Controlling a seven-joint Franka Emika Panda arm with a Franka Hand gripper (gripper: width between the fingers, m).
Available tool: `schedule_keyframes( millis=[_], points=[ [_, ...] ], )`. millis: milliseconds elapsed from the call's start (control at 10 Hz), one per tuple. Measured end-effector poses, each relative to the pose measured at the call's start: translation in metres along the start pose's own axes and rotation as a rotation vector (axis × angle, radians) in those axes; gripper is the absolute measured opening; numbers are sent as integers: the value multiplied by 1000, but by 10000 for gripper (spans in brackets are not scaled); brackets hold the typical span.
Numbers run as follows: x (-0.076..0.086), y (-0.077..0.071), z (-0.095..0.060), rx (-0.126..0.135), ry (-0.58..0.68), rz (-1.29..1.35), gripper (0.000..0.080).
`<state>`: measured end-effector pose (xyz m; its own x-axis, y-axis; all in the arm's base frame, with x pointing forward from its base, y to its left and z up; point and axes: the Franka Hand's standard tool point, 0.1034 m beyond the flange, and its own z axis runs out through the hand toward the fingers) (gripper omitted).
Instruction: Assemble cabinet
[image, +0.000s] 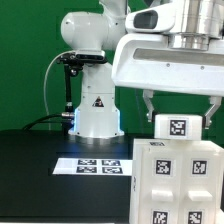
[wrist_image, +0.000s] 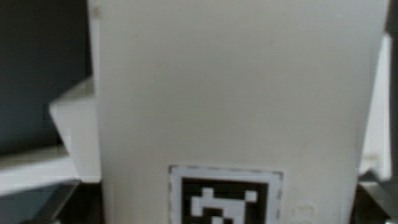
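In the exterior view my gripper (image: 180, 117) hangs at the right foreground, its dark fingers (image: 148, 106) on either side of a small white panel (image: 180, 128) with one square tag. It seems shut on this panel, holding it flat just above the white cabinet body (image: 175, 180), which bears several tags at the lower right. In the wrist view the held panel (wrist_image: 222, 90) fills most of the picture, blurred, with its tag near my gripper (wrist_image: 217, 205). The fingers barely show at the picture's edges.
The marker board (image: 100, 165) lies flat on the black table (image: 40, 170), to the exterior view's left of the cabinet. The arm's white base (image: 95, 100) stands behind it, before a green backdrop. A black stand (image: 68, 75) rises beside the base.
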<state>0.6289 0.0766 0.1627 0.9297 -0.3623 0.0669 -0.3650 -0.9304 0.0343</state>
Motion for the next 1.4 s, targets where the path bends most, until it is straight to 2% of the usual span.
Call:
schedule_keyframes(
  millis=[400, 500, 700, 1200, 1400],
  points=[
    [1, 2, 1, 9, -7, 294, 557],
    [0, 3, 1, 30, -29, 475, 557],
    [-1, 1, 1, 34, -44, 848, 557],
    [-1, 2, 2, 43, -77, 1171, 557],
    [-1, 4, 4, 69, -132, 1490, 557]
  ],
)
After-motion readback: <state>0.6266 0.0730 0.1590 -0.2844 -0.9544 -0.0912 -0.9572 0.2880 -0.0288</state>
